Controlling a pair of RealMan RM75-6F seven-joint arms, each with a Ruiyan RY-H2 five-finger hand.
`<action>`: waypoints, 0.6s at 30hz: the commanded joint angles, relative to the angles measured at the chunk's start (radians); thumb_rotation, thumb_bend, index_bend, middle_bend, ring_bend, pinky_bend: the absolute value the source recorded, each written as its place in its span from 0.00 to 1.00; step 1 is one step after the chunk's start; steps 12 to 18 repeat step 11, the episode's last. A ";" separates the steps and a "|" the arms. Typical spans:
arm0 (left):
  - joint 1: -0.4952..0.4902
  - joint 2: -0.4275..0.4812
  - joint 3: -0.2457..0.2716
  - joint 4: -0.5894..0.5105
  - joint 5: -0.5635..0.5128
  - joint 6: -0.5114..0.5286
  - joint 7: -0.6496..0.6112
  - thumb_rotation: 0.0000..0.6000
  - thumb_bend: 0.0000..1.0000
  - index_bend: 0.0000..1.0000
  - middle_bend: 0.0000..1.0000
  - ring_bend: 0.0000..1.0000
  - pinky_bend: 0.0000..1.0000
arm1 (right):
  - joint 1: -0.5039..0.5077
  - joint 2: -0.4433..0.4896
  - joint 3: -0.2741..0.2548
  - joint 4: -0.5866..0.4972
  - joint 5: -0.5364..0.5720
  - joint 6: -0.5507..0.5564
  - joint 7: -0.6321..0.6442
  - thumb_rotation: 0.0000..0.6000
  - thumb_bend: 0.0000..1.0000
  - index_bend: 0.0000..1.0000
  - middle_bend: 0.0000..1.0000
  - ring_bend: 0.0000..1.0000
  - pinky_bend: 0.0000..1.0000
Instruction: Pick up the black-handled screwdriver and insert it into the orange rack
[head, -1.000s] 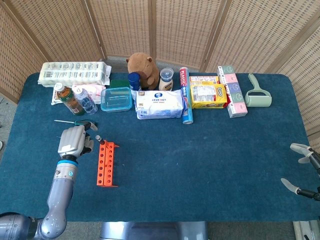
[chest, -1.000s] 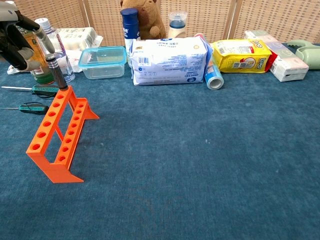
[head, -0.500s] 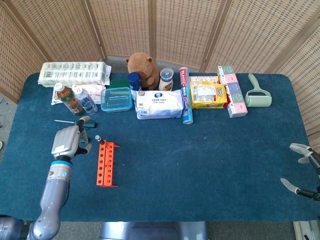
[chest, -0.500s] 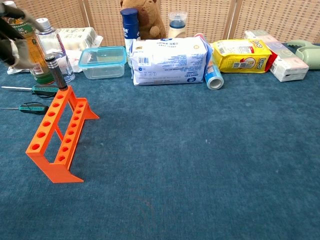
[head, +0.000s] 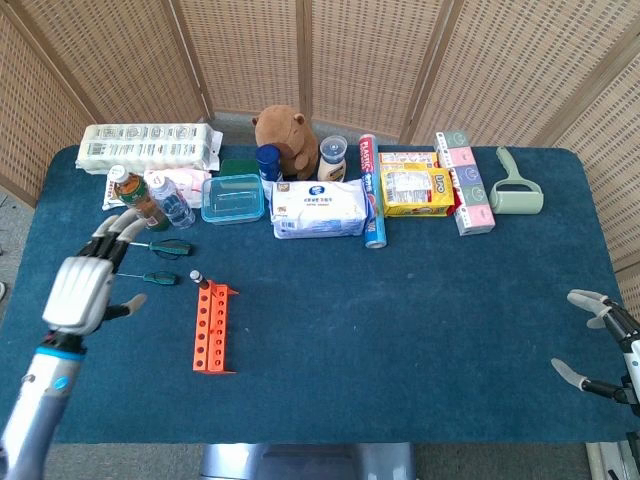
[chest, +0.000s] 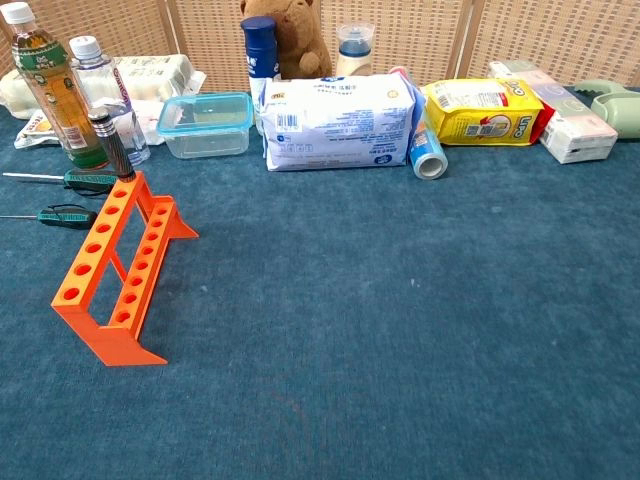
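The black-handled screwdriver (head: 197, 279) (chest: 110, 146) stands upright in the far end hole of the orange rack (head: 213, 328) (chest: 114, 270), its handle sticking up. My left hand (head: 82, 288) hovers to the left of the rack with fingers spread and nothing in it, apart from the screwdriver; the chest view does not show it. At the table's right edge my right hand (head: 602, 342) is open and empty.
Two green-handled screwdrivers (head: 158, 246) (head: 148, 278) lie left of the rack. Bottles (chest: 50, 90), a clear lidded box (chest: 208, 123), a wipes pack (chest: 335, 122), a plush toy (head: 286, 138) and snack packs (head: 414, 189) line the back of the blue table (head: 400, 330).
My left hand has let go of the black-handled screwdriver, opened and drawn back to the left and toward the front edge. The screwdriver stays standing in the rack.
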 joint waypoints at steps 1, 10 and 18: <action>0.155 0.036 0.117 0.205 0.166 0.108 -0.192 1.00 0.04 0.00 0.00 0.00 0.22 | -0.002 -0.004 0.003 -0.005 0.004 0.004 -0.010 1.00 0.23 0.20 0.22 0.27 0.39; 0.266 -0.030 0.139 0.364 0.201 0.202 -0.275 1.00 0.03 0.00 0.00 0.00 0.11 | -0.004 -0.013 0.008 -0.010 0.015 0.003 -0.038 1.00 0.23 0.20 0.22 0.27 0.34; 0.275 -0.035 0.140 0.370 0.201 0.207 -0.274 1.00 0.03 0.00 0.00 0.00 0.11 | -0.004 -0.014 0.008 -0.011 0.016 0.003 -0.042 1.00 0.23 0.20 0.22 0.27 0.33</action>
